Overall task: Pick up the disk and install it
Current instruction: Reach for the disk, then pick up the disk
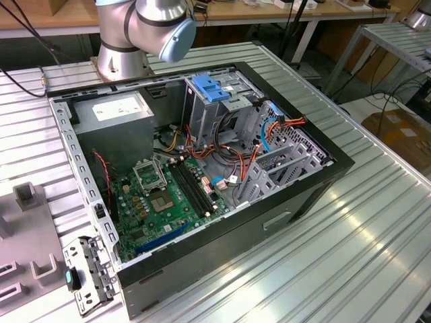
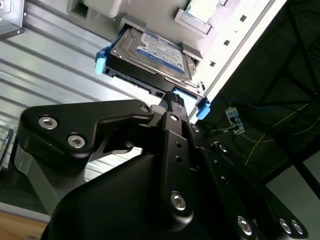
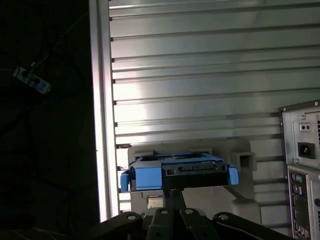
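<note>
Gripper faces the disk end-on, label sideways.

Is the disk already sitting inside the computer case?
No, in the first wrist view the disk sits on a grey holder on the ribbed table, apart from the computer case.

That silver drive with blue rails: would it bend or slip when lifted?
The disk looks like a solid metal slab, so it probably won't flex and is likely heavy for its size. Upright in the holder, it shouldn't roll; the smooth blue rails might be slippery.
</note>
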Available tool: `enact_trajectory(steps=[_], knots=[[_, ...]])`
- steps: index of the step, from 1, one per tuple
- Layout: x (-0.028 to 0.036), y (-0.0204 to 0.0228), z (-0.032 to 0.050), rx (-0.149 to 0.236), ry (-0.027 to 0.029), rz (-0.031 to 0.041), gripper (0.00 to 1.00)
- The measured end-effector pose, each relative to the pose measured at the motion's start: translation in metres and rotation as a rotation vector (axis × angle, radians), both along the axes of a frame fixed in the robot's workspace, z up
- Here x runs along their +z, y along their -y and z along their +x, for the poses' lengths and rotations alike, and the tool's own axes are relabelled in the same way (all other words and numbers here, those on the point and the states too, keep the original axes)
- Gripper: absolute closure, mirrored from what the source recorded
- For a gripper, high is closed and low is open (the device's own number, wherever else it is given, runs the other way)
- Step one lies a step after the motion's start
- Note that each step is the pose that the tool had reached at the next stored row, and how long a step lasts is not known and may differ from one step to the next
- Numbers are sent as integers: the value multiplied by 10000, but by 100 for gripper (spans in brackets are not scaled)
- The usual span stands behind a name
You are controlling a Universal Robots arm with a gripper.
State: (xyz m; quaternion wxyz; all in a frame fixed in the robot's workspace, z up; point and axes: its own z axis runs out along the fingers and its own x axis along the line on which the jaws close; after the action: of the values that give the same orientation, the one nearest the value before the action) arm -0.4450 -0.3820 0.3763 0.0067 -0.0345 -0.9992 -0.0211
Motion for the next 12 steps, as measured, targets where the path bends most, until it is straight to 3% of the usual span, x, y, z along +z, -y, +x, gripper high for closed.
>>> enact_trajectory(steps=[5, 12], knots=[[-25, -37, -90, 1, -140, 19, 89], [-31, -37, -91, 1, -139, 21, 89]])
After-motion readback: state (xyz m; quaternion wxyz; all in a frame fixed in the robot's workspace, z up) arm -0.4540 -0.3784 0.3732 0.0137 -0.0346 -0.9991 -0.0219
